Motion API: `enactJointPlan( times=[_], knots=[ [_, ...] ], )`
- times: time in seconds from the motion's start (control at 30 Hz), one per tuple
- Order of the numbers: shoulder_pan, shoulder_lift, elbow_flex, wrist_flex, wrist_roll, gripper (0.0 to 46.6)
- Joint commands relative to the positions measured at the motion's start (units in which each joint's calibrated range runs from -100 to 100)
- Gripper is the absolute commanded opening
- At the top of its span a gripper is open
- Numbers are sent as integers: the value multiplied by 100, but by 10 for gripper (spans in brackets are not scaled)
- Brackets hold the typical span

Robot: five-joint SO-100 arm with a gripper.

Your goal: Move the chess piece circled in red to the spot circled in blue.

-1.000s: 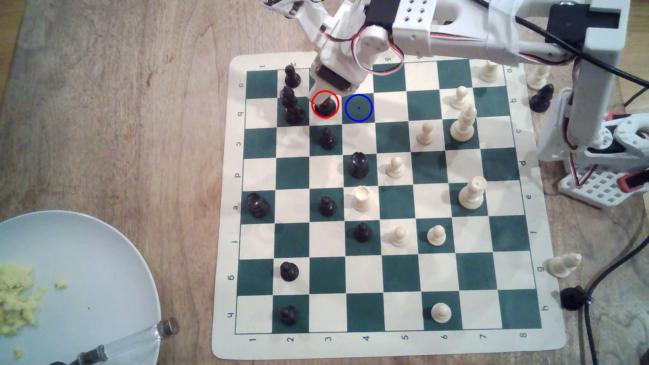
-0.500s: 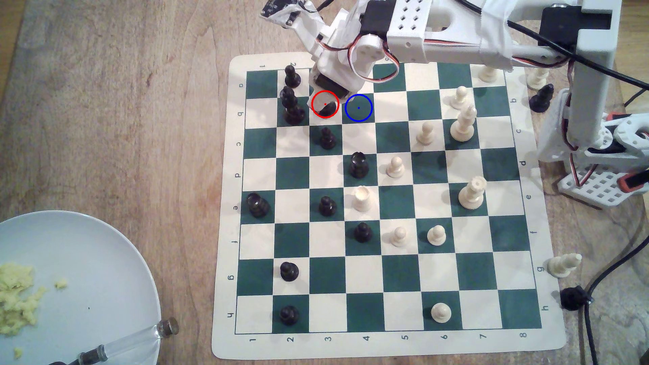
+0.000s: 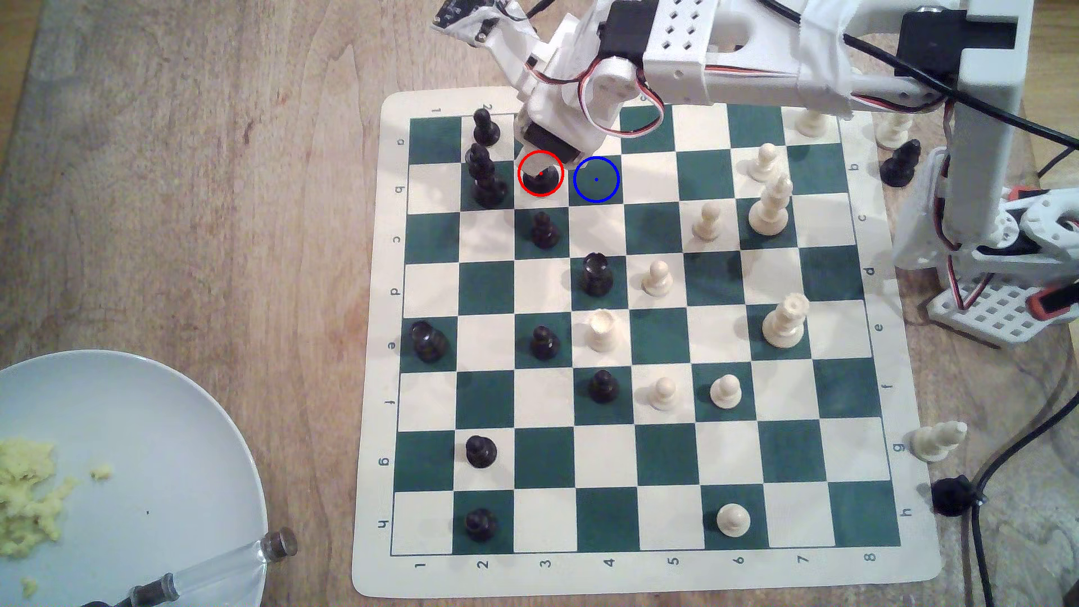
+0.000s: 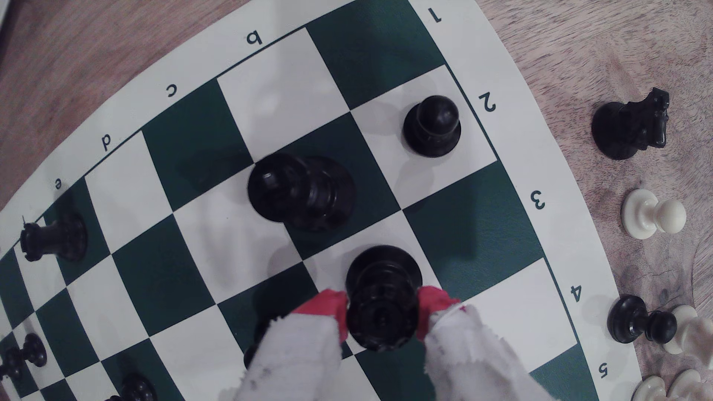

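Gripper (image 4: 382,308): both red-tipped fingers (image 4: 328,304) pressed against the top of the rook, one on each side; jaws closed to the width of the rook's head. White fuzzy wrap on the fingers behind the red tips.
Rook (image 4: 380,297): black, upright; round base on a cream square, inside the red circle, upper centre of the exterior view (image 3: 540,181). Whether the base is lifted clear of the square cannot be told.
Spot (image 3: 596,179): dark green square with blue circle and centre dot, just beside the rook's square on the exterior view's right; no piece on it.
Arm (image 3: 671,64): white, reaches in from the upper right of the exterior view, wrist pointing down over the rook.
Tall black piece (image 3: 483,175): stacked collars, on the green square next to the rook on the exterior view's left; near the rook, not touching.
Black pawn (image 3: 544,230): on the green square just below the rook in the exterior view.
Board (image 3: 373,350): green and cream mat on a wooden table; other black and cream pieces scattered across it.
Plate (image 3: 146,420): pale, lower left of the exterior view, with yellow crumbs.
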Motion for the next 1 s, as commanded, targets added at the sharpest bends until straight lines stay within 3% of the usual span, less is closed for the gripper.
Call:
enactJointPlan(
  times=[0.0, 0.17, 0.53, 0.97],
  knots=[
    [-57, -178, -619, 4, -5, 46],
    [-64, -220, -692, 4, -5, 3],
    [-10, -602, -982, 430, 15, 2],
    [22, -1409, -275, 725, 88, 2]
  ],
)
